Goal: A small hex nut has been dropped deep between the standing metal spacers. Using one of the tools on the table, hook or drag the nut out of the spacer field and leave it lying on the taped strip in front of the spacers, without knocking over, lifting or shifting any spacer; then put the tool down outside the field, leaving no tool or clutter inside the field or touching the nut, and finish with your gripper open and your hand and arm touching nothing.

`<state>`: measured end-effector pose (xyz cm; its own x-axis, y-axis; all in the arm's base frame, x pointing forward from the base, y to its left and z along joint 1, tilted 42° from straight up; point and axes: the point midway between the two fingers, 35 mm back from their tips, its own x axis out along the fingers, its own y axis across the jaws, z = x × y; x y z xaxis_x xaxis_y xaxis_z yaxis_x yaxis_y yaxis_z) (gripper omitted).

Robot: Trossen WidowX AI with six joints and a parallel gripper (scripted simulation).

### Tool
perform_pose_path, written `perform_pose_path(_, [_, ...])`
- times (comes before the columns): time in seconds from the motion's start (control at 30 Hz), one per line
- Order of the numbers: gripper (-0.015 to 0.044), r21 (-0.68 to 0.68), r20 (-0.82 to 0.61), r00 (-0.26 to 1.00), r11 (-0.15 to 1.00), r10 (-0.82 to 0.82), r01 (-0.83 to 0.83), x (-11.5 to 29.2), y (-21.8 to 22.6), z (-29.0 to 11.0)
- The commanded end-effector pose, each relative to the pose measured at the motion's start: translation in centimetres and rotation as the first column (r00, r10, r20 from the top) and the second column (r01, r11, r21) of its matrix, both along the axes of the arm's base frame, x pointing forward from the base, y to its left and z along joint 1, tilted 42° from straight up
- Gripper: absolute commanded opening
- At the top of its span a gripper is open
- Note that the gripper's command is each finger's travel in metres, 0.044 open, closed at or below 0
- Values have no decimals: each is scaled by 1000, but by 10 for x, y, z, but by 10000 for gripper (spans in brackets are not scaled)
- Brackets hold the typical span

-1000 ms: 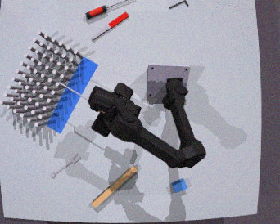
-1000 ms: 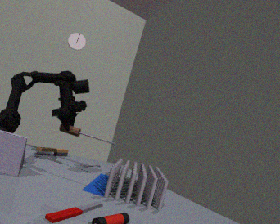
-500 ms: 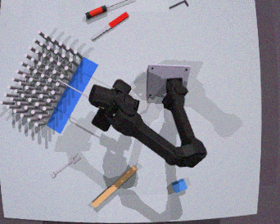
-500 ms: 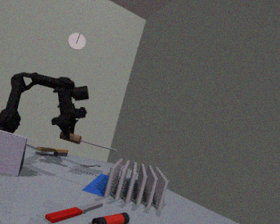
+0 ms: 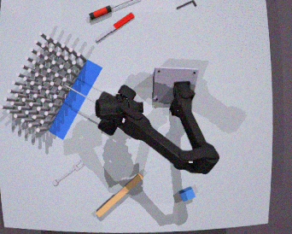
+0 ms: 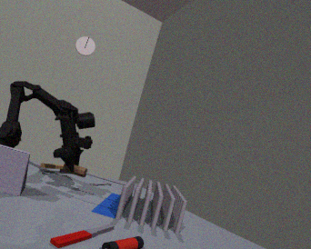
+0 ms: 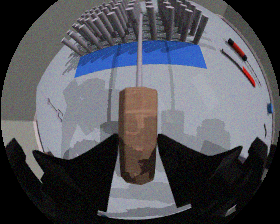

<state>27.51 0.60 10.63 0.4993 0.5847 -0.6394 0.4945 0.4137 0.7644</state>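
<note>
My gripper [image 5: 102, 112] [image 7: 138, 137] is shut on the wooden handle [image 7: 138, 133] of a hook tool. Its thin metal rod [image 5: 79, 92] [image 7: 140, 60] reaches forward over the blue taped strip [image 5: 87, 77] [image 6: 105, 205] [image 7: 181, 56], and its tip is at the front rows of the standing spacers [image 5: 40, 83] [image 6: 152, 204] [image 7: 140, 15]. The gripper hangs low, just right of the strip in the top view. In the exterior view the gripper [image 6: 70, 164] is low over the table, to the left of the spacers. I cannot see the hex nut in any view.
A red-handled screwdriver [image 5: 102, 11] [image 6: 123, 243] and a red-handled blade [image 5: 123, 20] [image 6: 72, 238] lie beyond the field. An allen key [image 5: 187, 4], a small wrench [image 5: 67, 173], a wooden stick [image 5: 119, 195] and a blue cube [image 5: 187, 194] lie around. The arm's grey base plate [image 5: 166, 76] [image 6: 11, 172] stands mid-table.
</note>
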Motion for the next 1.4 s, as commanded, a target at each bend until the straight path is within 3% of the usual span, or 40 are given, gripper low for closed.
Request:
perform_pose_path(0.0, [0, 5, -2, 1000, 1000, -7, 7, -1, 12, -12])
perform_pose_path(0.37, [0, 30, 13, 1000, 999, -16, 16, -7, 43, -37])
perform_pose_path(1.37, [0, 30, 20, 1000, 1000, -10, 10, 3, 38, -38])
